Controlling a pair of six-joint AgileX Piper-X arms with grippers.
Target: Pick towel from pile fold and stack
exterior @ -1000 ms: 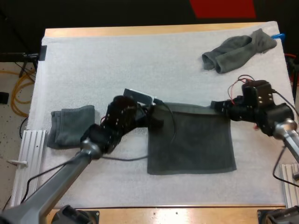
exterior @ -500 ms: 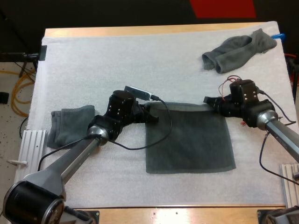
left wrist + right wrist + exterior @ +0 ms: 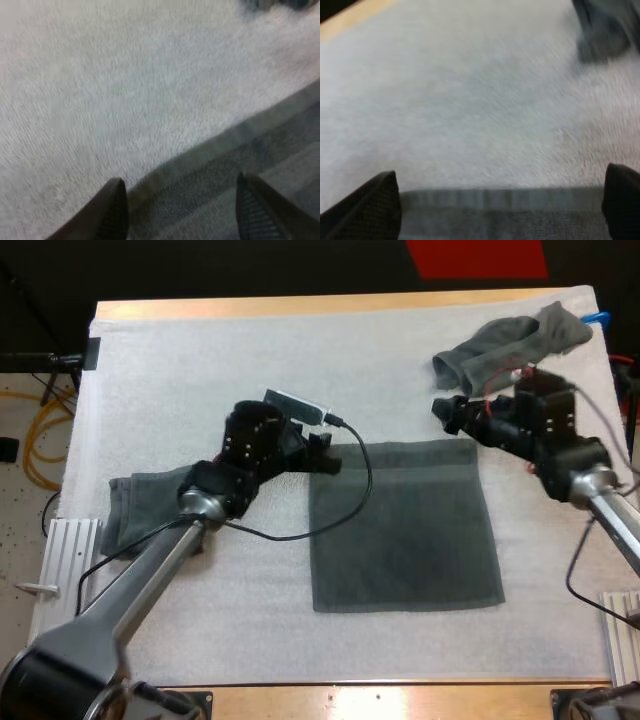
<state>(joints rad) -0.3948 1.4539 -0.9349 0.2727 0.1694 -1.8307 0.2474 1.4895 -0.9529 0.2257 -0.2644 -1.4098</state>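
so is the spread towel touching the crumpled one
Apart. The high view shows bare white mat between the spread towel and the crumpled towel.

Long silver-grey tube for the left arm [image 3: 150, 575], with a big black round joint at the near end, a silver knuckle, then a chunky black wrist block. The left gripper [image 3: 325, 452] is black with two short prongs. In the left wrist view its fingers [image 3: 112, 212] are matte black with rounded tips and a fine ribbed texture on the inner face. The right arm [image 3: 612, 515] has the same silver tube and knuckle and a boxy black wrist. The right gripper [image 3: 450, 415] is black, and in the right wrist view its fingers [image 3: 372, 205] show a fine grid texture.
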